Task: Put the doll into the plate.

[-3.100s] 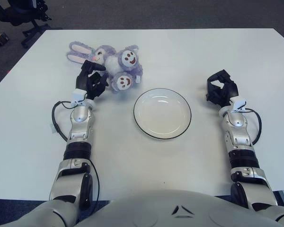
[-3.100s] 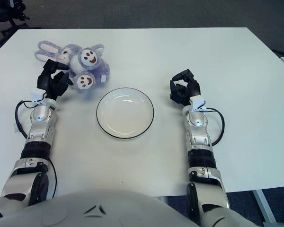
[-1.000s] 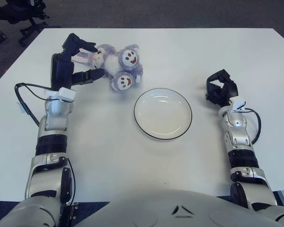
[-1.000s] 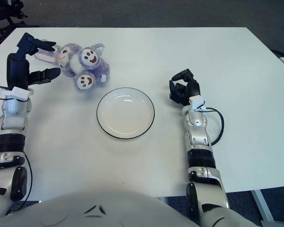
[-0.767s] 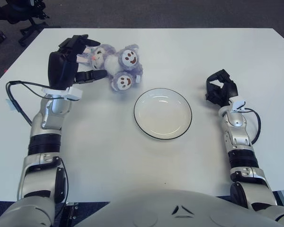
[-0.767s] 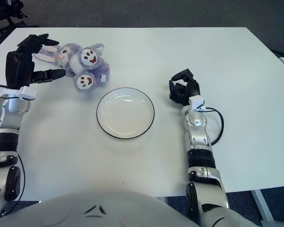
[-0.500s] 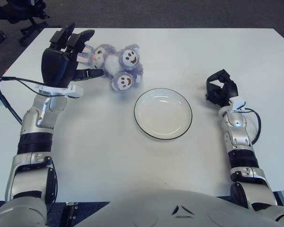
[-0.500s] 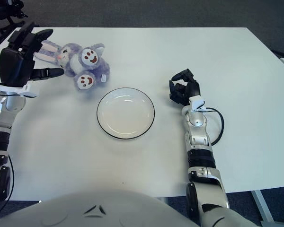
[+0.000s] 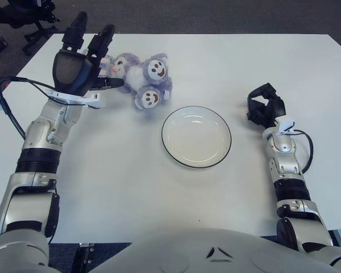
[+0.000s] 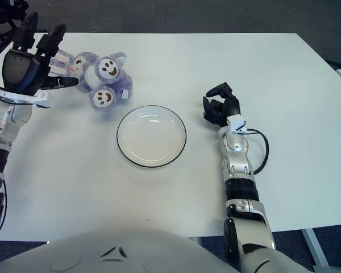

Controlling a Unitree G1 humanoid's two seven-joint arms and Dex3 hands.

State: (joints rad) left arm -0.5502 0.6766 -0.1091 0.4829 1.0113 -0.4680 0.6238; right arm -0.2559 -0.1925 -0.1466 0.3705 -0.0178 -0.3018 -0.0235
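Your left hand [image 9: 79, 65] is spread wide, holding nothing; the doll [image 9: 141, 79] lies just right of it. Your right hand [image 9: 263, 106], curled, sits right of the plate [image 9: 196, 136].

Silver jointed arms, black cables, a black three-fingered left hand [image 9: 79, 65].

Doll [image 9: 137, 77]: lilac plush, white foot soles with dark red paw prints, pink seen at the nose. Plate [image 9: 196, 136]: cream white, thin black rim. Table [image 9: 227, 68]: plain white. Left hand [image 9: 79, 62] and right hand [image 9: 262, 107]: black; forearms silver-grey, black cables. Floor: dark grey.
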